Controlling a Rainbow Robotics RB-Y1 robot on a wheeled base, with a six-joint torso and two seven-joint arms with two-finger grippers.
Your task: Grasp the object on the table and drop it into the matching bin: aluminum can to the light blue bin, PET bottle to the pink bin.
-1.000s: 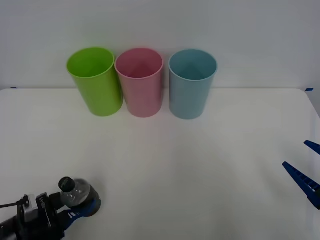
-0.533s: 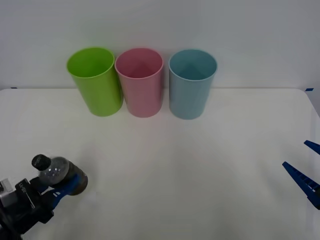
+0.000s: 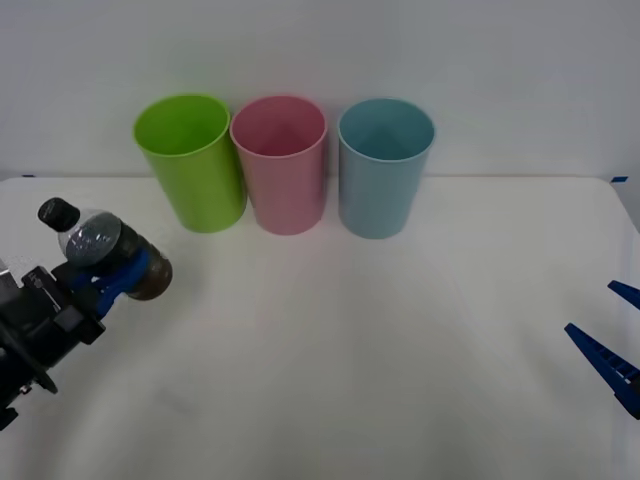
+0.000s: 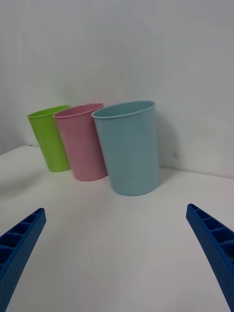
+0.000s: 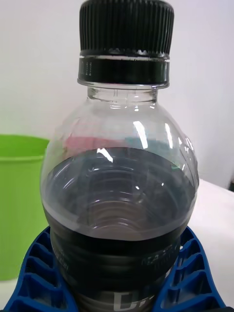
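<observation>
The right gripper [image 4: 117, 253] hangs over the white bench [image 4: 117, 234], fingers [image 4: 19, 243] spread wide. Three cups stand along the bench's far edge: green cup [image 4: 48, 139], pink bin [image 4: 83, 141], light blue bin [image 4: 129, 146].

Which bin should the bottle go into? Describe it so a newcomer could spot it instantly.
On the white table, three tall cups stand in a row along the far edge. The pink bin is the middle one, between a lime green cup and the light blue bin.

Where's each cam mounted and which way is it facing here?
Front: above the arms, looking forward and down at the table; left gripper holds the PET bottle, right gripper open at the edge.
Right wrist: faces the light blue bin and pink bin between its blue fingers.
Left wrist: close on the bottle.
Shared: lime green cup.
</observation>
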